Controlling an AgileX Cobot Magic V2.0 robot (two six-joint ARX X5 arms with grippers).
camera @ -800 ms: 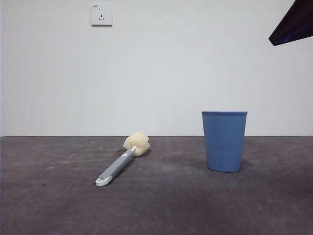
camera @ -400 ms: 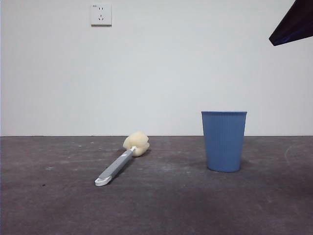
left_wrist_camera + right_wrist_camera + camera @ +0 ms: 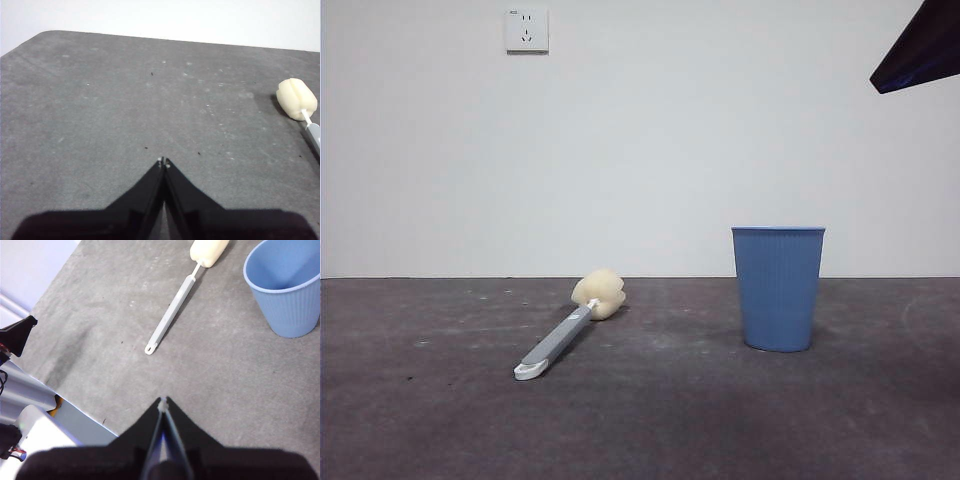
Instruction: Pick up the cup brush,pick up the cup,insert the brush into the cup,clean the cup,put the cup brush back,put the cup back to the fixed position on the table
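Note:
The cup brush (image 3: pixel 565 334) lies flat on the table (image 3: pixel 650 420), cream sponge head toward the wall, white tip toward the camera. It also shows in the right wrist view as the cup brush (image 3: pixel 172 312); only the sponge head (image 3: pixel 296 98) and a bit of handle show in the left wrist view. The blue ribbed cup (image 3: pixel 778 288) stands upright and empty to the brush's right, seen from above as the cup (image 3: pixel 285 287). My left gripper (image 3: pixel 163 162) is shut, above bare table apart from the brush. My right gripper (image 3: pixel 163 401) is shut, high above the table, holding nothing.
A white wall with a socket (image 3: pixel 527 30) rises behind the table. A dark arm tip (image 3: pixel 920 50) shows at the top right corner of the front view. The table's edge and robot base parts (image 3: pixel 30 405) appear in the right wrist view.

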